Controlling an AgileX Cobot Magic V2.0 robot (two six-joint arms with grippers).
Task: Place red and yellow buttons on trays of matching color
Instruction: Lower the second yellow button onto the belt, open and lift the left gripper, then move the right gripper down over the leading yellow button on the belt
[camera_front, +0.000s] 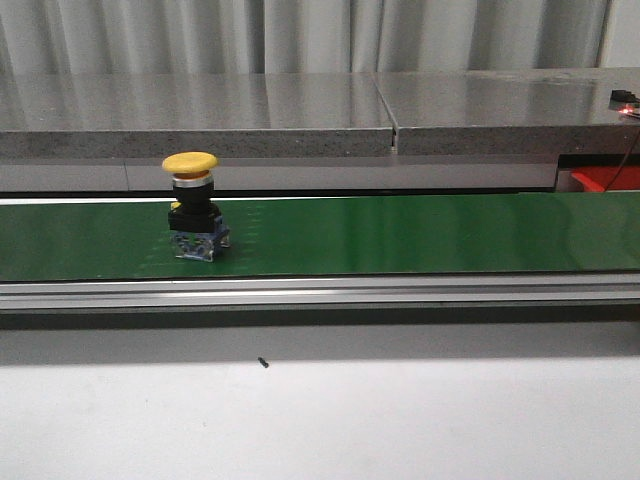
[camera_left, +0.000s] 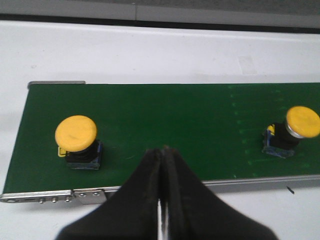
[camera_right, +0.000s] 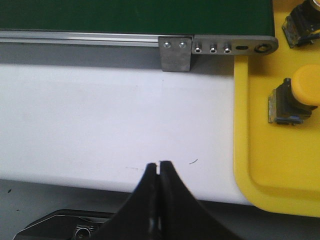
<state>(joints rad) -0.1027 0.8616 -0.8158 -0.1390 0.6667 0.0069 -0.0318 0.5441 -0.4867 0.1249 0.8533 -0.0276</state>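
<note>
Dim, even light, perhaps slightly soft

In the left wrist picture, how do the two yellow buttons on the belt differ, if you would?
The near-end button sits by the belt's end and shows its cap face-on. The far button sits further along, showing its silver collar. Both are yellow-capped on dark bases, untouched.
</note>
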